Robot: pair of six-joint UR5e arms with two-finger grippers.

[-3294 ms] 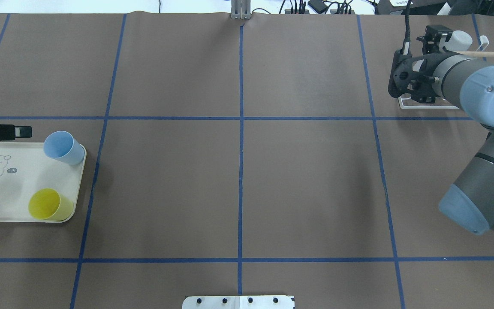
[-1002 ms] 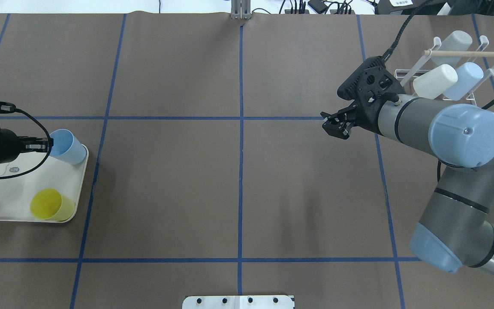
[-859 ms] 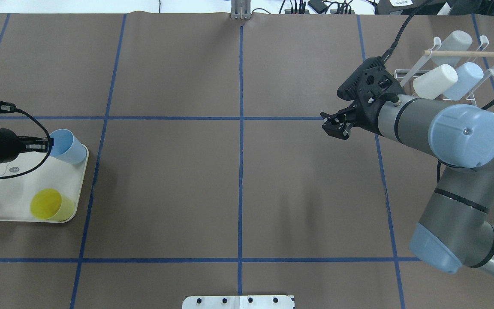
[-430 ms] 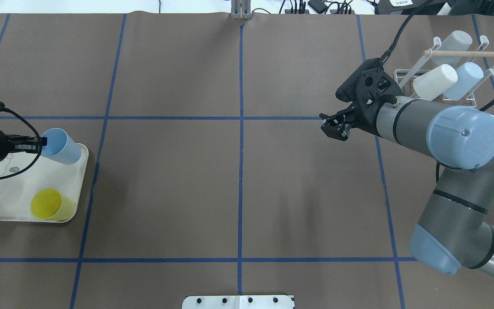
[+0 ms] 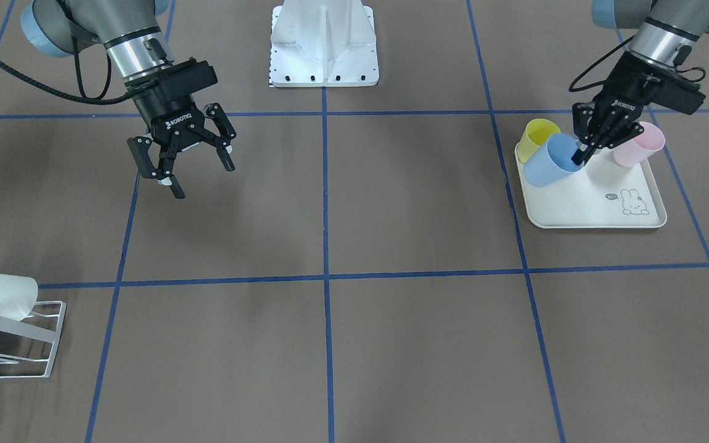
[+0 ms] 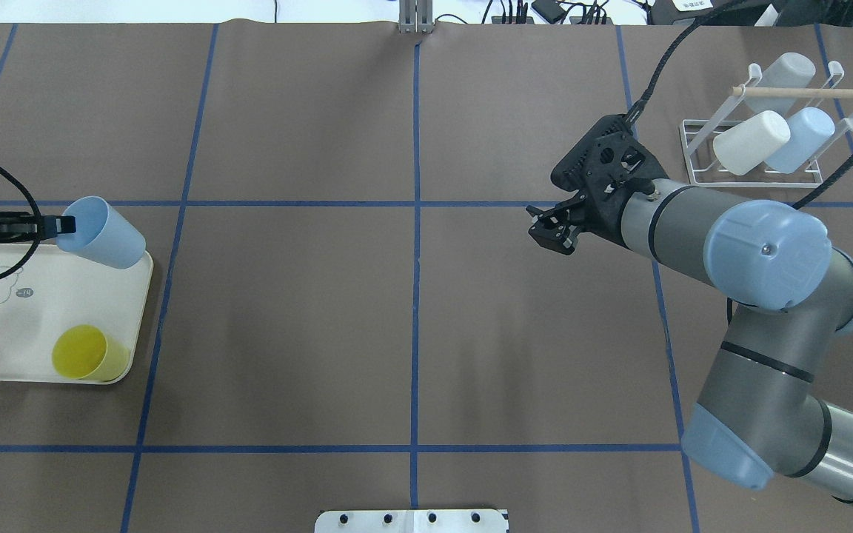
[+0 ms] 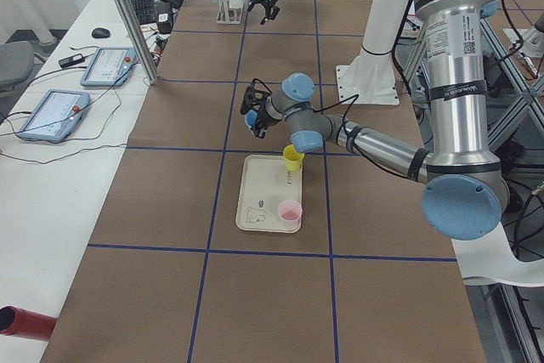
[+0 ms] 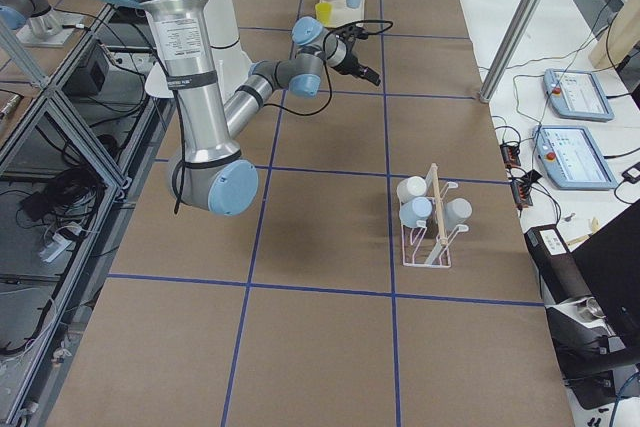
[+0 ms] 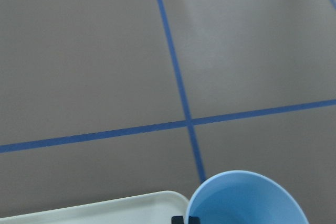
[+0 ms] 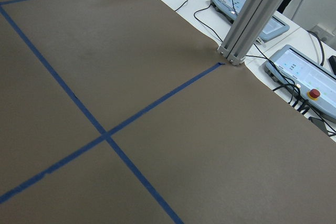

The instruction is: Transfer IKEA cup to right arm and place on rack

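Observation:
The blue IKEA cup (image 5: 550, 161) hangs tilted over the cream tray's (image 5: 594, 212) corner, and my left gripper (image 5: 582, 151) is shut on its rim. From overhead the blue cup (image 6: 104, 240) sits at the tray's (image 6: 34, 326) far edge with the left gripper (image 6: 64, 224) beside it. The left wrist view shows mostly the mat, with the tray's edge and the cup's rim (image 9: 247, 198) at the bottom. My right gripper (image 5: 202, 180) hovers open and empty over the mat, and overhead the right gripper (image 6: 549, 229) is right of centre. The white wire rack (image 6: 756, 174) stands at the far right.
A yellow cup (image 6: 86, 354) and a pink cup (image 5: 637, 144) stand on the tray. The rack carries a white cup (image 6: 748, 141), a pale blue cup (image 6: 800, 137) and a greyish cup (image 6: 789, 72). A white base plate (image 5: 324, 43) sits at the robot's side.
The left gripper has raised the blue cup off the tray and tilted it. The right arm has swung away from the rack toward the table's centre, its gripper open.

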